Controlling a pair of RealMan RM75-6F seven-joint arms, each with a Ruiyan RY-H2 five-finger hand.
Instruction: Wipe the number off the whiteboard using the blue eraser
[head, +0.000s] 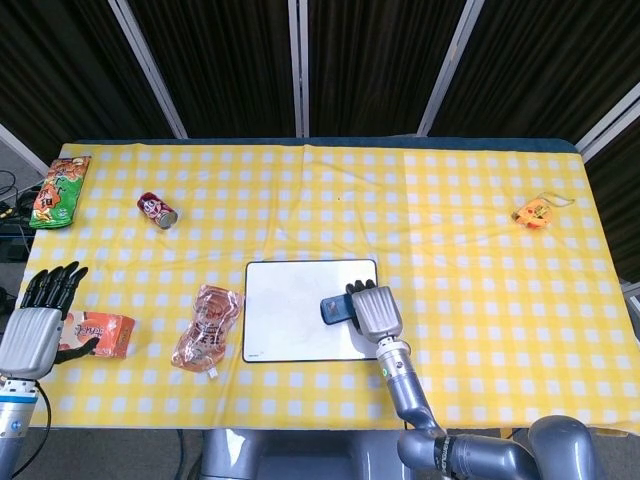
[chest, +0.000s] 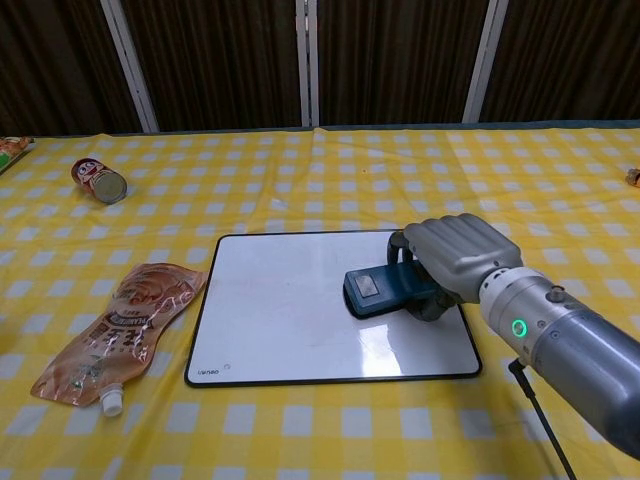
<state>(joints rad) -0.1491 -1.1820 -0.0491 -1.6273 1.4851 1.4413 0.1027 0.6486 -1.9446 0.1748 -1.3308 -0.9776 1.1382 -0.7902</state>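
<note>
The blue block eraser (chest: 377, 290) lies flat on the white rectangular whiteboard with a black frame (chest: 280, 310), on its right half, and the board's surface looks blank and glossy. The right hand (chest: 455, 262) has its black fingers curled over the eraser's right end, gripping it against the board. The board sits on a yellow-and-white checked tablecloth (head: 450, 220). Just left of the board lies a clear, crumpled pouch with pinkish contents (chest: 115, 330), and farther back left a red drink can (chest: 98, 180) rests on its side. At the table's left edge the left hand (head: 35, 325) rests beside a small orange carton (head: 98, 333), fingers spread, holding nothing. A green-and-orange snack bag (head: 58, 190) lies at the far left, an orange toy (head: 533, 212) far right.
</note>
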